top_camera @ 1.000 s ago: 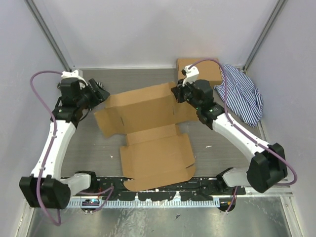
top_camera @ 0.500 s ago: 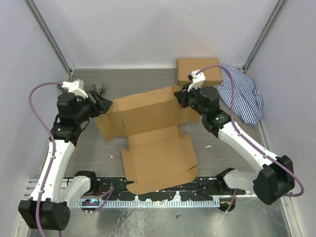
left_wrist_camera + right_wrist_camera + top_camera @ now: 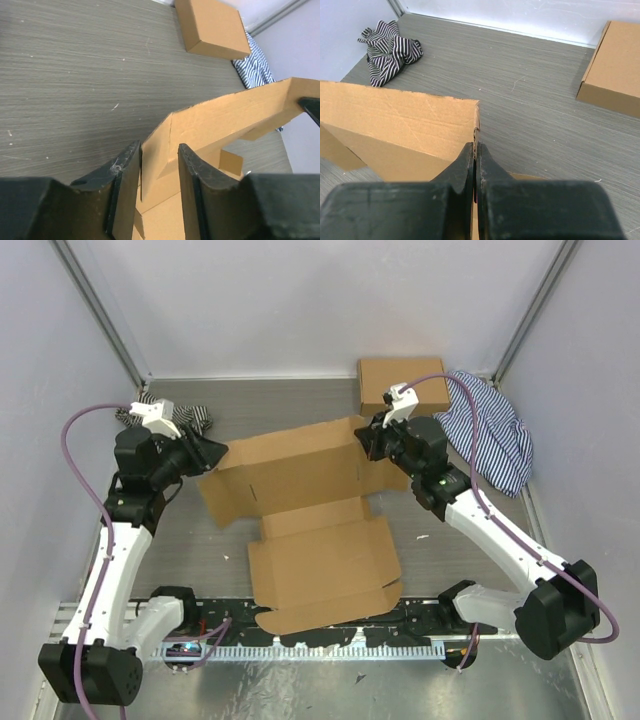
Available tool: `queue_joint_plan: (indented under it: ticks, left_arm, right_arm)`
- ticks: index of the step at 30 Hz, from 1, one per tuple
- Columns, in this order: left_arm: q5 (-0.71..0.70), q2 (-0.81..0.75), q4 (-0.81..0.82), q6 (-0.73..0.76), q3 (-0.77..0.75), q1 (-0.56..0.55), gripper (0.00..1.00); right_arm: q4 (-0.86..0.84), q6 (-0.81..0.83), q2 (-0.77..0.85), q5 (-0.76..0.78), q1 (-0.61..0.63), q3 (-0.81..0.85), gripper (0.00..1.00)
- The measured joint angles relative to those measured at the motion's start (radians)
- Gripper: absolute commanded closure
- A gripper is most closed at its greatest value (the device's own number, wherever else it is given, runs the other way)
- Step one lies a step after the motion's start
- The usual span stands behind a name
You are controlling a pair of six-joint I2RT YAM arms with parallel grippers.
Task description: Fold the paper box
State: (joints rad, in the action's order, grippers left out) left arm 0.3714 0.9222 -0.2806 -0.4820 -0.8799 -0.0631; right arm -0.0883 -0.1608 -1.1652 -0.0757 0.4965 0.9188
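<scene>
While the paper box [image 3: 320, 560] sits on the surface [image 3: 290, 405], we note its rear wall now raised. Right gripper [image 3: 475, 148] is clamped on its right corner. Left gripper [image 3: 159, 151] is newly astride the left flap, fingers apart; fold underway.

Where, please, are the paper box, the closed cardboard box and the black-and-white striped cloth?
paper box [image 3: 325, 562], top external view, on its flat near panel.
closed cardboard box [image 3: 212, 25], left wrist view, on its top face.
black-and-white striped cloth [image 3: 390, 50], right wrist view, on the middle of the heap.
</scene>
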Motion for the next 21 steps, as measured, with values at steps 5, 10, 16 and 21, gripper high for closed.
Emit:
queue_joint_plan:
  ticks: [5, 10, 16, 21]
  left_arm:
    - [0.043, -0.015, 0.009, -0.007, 0.003, -0.002, 0.72]
    - [0.067, -0.046, 0.029, -0.021, 0.019, -0.002, 0.6]
    - [0.074, -0.009, 0.027, -0.027, 0.013, -0.003, 0.66]
    - [0.059, 0.041, -0.031, -0.031, -0.034, -0.014, 0.75]
  right_arm:
    - [0.007, -0.004, 0.0, -0.005, 0.002, 0.0, 0.97]
    - [0.008, -0.012, 0.0, -0.014, 0.002, 0.0, 0.97]
    - [0.009, -0.026, 0.0, -0.023, 0.005, 0.0, 0.97]
    - [0.014, -0.026, 0.0, -0.023, 0.009, 0.0, 0.97]
